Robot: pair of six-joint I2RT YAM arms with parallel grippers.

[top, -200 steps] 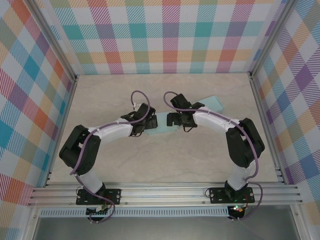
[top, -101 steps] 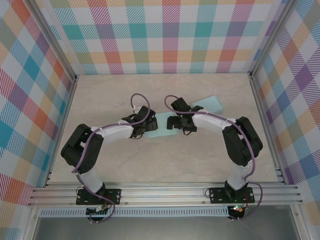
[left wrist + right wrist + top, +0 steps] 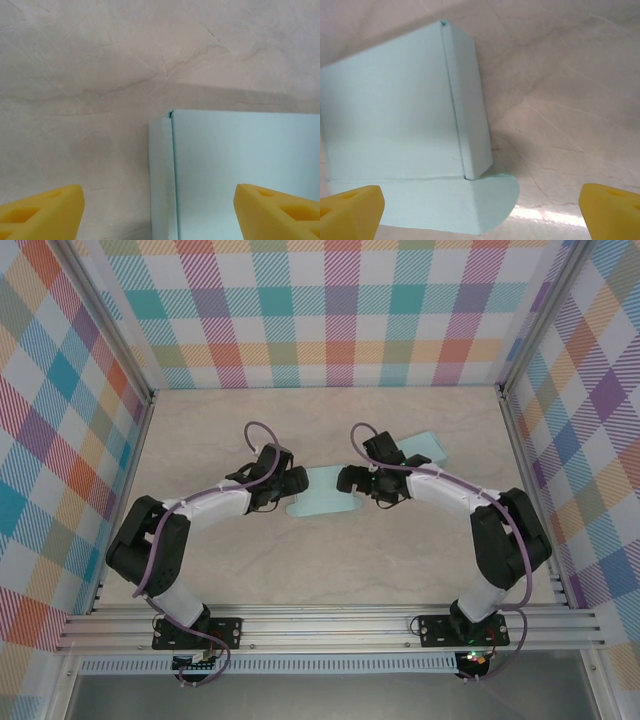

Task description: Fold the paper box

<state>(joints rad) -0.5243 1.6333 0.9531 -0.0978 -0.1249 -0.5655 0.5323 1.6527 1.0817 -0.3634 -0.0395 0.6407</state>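
Observation:
The paper box [image 3: 326, 493] is pale teal and lies on the marbled table between my two grippers. My left gripper [image 3: 296, 480] is at its left end and my right gripper [image 3: 346, 480] at its right end. In the left wrist view the box [image 3: 240, 165] shows a folded side strip along its left edge. My left gripper [image 3: 159, 210] stands open astride that edge, not gripping it. In the right wrist view the box [image 3: 390, 110] has a raised side wall and a rounded flap lying flat. My right gripper [image 3: 480, 207] is open, wide over that flap.
A second pale teal paper piece [image 3: 422, 446] lies flat at the back right, behind my right arm. Checkered walls [image 3: 330, 310] with metal posts close in the table on three sides. Bare table [image 3: 330, 560] stretches toward the near rail.
Both grippers have turned a little at the box, and more of it now shows between them. My left jaws have narrowed a little. The right arm's elbow has swung outward to the right.

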